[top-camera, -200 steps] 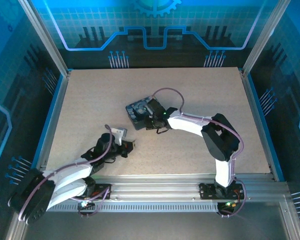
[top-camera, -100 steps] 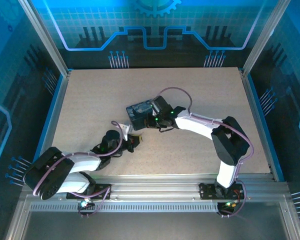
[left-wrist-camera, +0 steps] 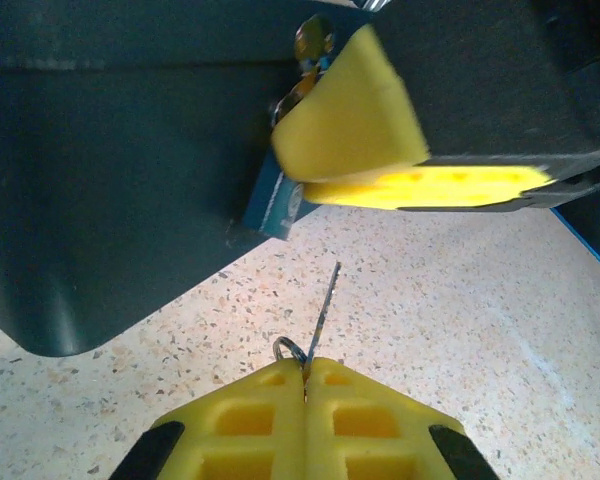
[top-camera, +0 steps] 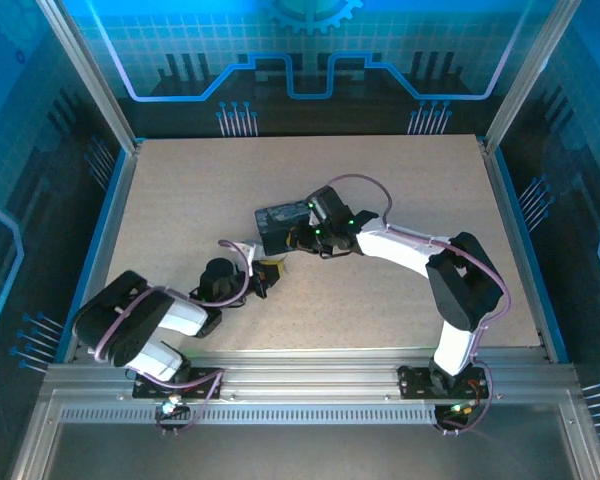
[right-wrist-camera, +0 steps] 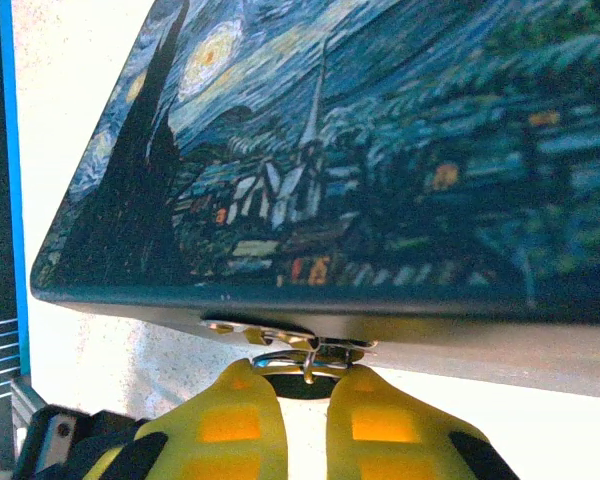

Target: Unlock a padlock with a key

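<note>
- The left gripper is clenched on the key. Its yellow fingers meet with no gap, the key's ring pokes out at the tips, and the thin blade points up and away toward the lock.
- The right gripper is closed on the padlock's body at the edge of the tin.
- In the left wrist view the padlock sits against the tin's side. Its teal body shows just under one right finger, with a brass glint above (the finger covers the middle of it).
- From above, the tin lies around the middle of the table. The right gripper is at its near right corner and the left gripper is just near of it, so the two tips are close together.
- Done, by my reading: the key is gripped, the lock is pinned in place, and the two are brought face to face.
- Left to do: the blade's tip stands apart from the lock body, with speckled table showing between them, so the key is not yet in the keyway. It has to be lined up, pushed in and turned, and the shackle freed.
</note>
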### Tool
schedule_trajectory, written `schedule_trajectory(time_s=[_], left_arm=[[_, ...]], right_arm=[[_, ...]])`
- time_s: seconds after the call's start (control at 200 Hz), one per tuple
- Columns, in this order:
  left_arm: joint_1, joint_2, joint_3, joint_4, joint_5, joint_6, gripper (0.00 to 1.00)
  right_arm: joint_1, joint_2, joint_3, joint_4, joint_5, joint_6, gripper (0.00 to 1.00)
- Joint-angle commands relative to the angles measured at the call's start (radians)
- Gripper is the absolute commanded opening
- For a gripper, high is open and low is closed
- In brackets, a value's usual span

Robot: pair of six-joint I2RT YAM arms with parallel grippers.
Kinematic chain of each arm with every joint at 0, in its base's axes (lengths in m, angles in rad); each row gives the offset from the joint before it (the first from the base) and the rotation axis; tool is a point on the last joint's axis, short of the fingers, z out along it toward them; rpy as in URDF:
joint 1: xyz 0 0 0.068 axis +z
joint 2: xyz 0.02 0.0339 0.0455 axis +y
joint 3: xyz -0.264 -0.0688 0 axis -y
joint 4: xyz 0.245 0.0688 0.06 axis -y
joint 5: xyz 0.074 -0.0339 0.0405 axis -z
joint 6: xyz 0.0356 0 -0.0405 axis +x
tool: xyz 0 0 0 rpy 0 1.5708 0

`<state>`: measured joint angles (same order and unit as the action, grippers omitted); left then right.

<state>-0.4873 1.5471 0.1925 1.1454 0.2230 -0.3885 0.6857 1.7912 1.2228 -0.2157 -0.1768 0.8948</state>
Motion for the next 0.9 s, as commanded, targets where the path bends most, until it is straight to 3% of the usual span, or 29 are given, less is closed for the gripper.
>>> schedule_trajectory(time_s=[0.0, 0.14, 0.51, 0.895], left_arm=[[0.01, 0.088, -0.017, 0.215, 0.042, -0.009, 0.0], [0.02, 0.155, -0.004, 0.254, 0.053, -0.018, 0.0], [0.085, 0.151, 0.01, 0.254, 0.115, -0.047, 0.0], [0.092, 0.174, 0.035, 0.254, 0.148, -0.064, 0.0]], right_arm=[[-0.009, -0.05, 0.025, 0.013, -0.029, 0.0, 0.05], [-0.013, -0.055, 0.03, 0.001, -0.028, -0.007, 0.05], [-0.023, -0.053, 0.017, 0.037, -0.07, 0.022, 0.05], [-0.029, -0.056, 0.007, 0.056, -0.079, 0.032, 0.04]])
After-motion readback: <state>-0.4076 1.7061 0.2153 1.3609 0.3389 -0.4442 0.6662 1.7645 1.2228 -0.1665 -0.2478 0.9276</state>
